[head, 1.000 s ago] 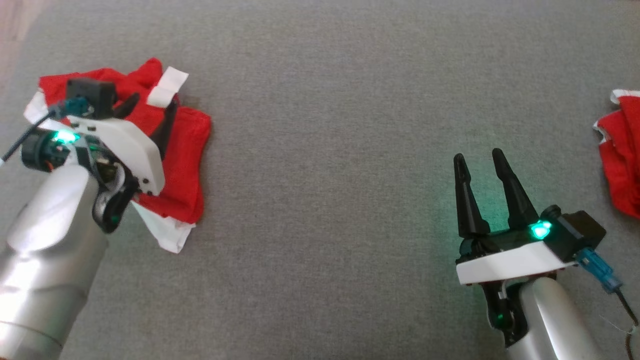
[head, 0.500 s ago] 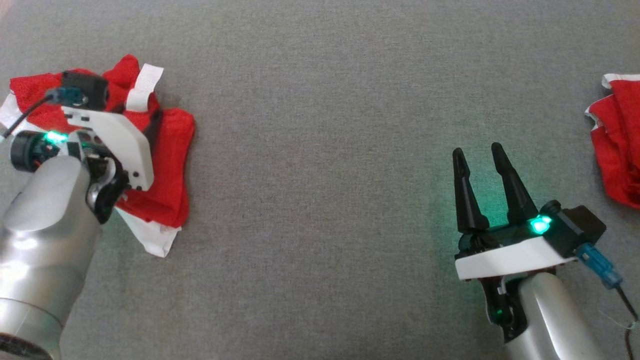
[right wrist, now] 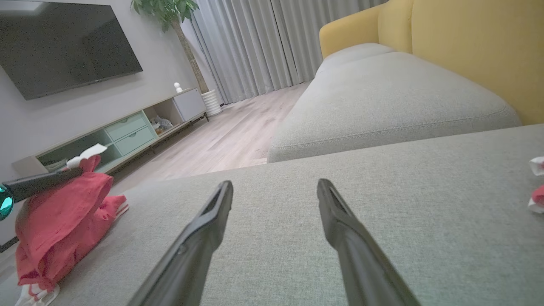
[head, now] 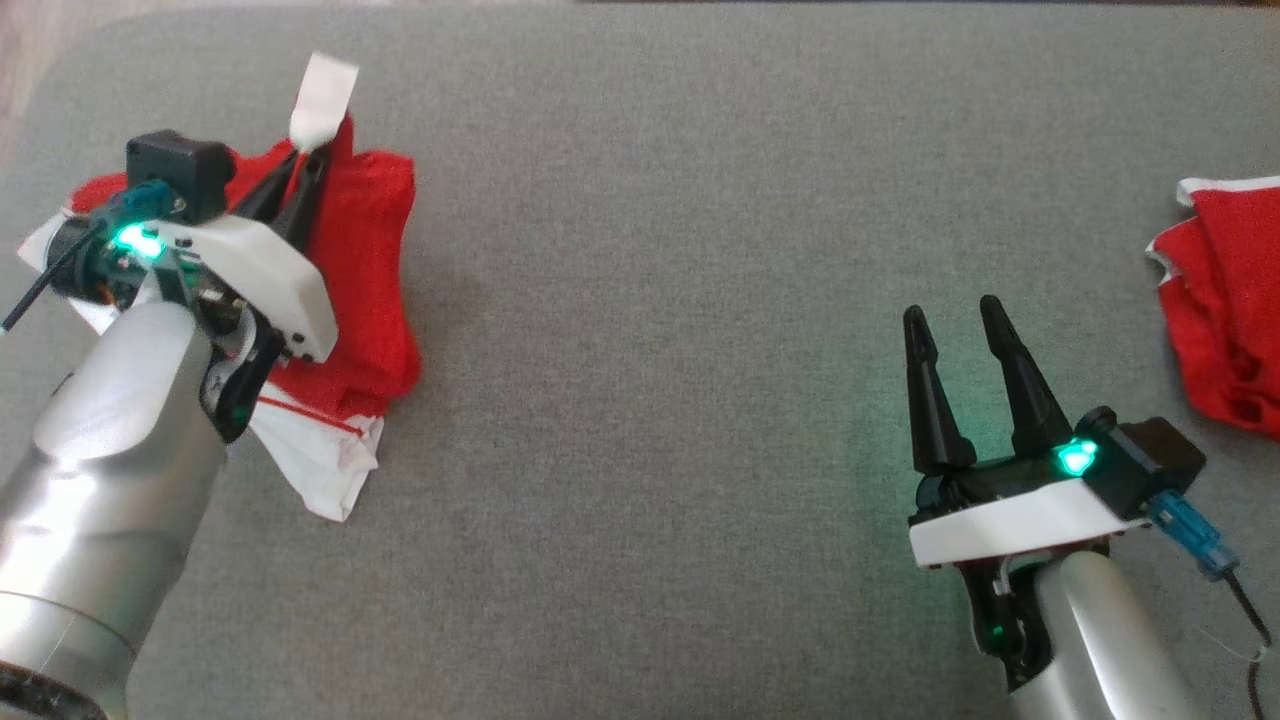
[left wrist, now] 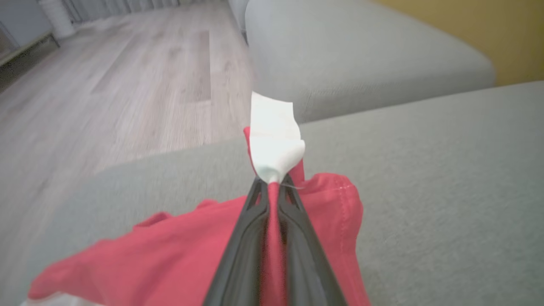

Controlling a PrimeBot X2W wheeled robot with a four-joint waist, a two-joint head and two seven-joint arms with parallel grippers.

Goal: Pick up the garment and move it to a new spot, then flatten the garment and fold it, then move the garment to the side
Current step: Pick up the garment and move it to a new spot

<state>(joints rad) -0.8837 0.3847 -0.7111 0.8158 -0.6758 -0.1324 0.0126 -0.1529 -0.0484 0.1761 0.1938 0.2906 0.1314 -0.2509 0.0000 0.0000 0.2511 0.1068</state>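
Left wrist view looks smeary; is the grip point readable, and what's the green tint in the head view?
Left wrist view: floor and red garment are smeared, but the white strap at the left hand tips is sharp. Head view: the light on the right hand casts green on the grey cushion.

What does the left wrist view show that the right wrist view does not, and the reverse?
Left wrist view: the pinch itself from close by, the left gripper shut on the white strip of the red garment.
Right wrist view: the right gripper, open over the grey sofa cushion, plus a television, a plant, curtains and another red cloth at the right edge.
Both: the red garment, that cushion, the wooden floor and the yellow sofa back.
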